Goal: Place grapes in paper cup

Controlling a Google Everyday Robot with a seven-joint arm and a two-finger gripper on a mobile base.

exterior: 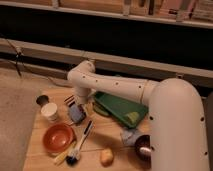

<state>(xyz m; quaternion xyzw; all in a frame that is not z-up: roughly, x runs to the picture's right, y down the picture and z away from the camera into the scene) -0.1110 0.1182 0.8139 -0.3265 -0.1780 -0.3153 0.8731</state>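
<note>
The paper cup (50,111) is short and white and stands upright at the left of the wooden table (107,136). My gripper (80,107) hangs below the arm's white elbow, just right of the cup and right above a blue-grey block (76,115). At the front right lies a dark brown bowl. My forearm hides part of it, and it is far from both the gripper and the cup.
A small dark grey cup (42,99) and a striped bar (69,100) sit behind the paper cup. An orange bowl (58,137), a brush (80,144) and a yellow lump (106,156) lie in front. A green tray (122,111) is at mid-right.
</note>
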